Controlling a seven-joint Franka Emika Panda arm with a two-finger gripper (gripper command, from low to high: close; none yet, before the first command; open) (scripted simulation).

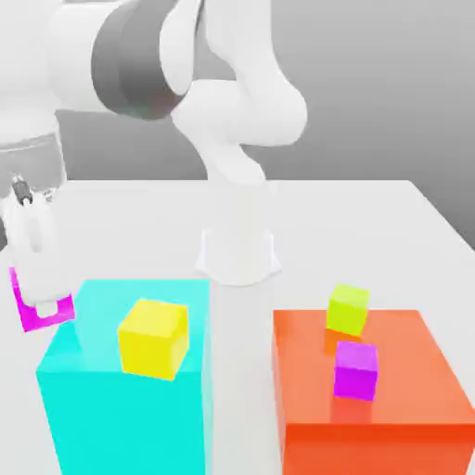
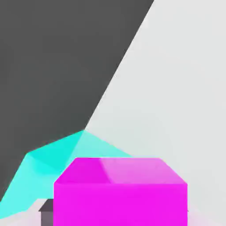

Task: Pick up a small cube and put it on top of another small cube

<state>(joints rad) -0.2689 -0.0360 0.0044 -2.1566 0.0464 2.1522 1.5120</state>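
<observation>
Exterior view: at the left edge, we find the gripper (image 1: 44,308) clenched on a magenta cube (image 1: 35,322). We note the small purple cube (image 1: 356,371) at lower right, on the orange-red block (image 1: 422,376).

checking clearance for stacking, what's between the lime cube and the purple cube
Just bare top of the red block separates the lime cube from the purple cube, exterior view.

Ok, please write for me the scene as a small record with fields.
tool: at the exterior view's left, holding a magenta cube
cyan block: yellow cube on top
orange-red block: purple cube and lime-green cube on top
stacking: not done
</observation>
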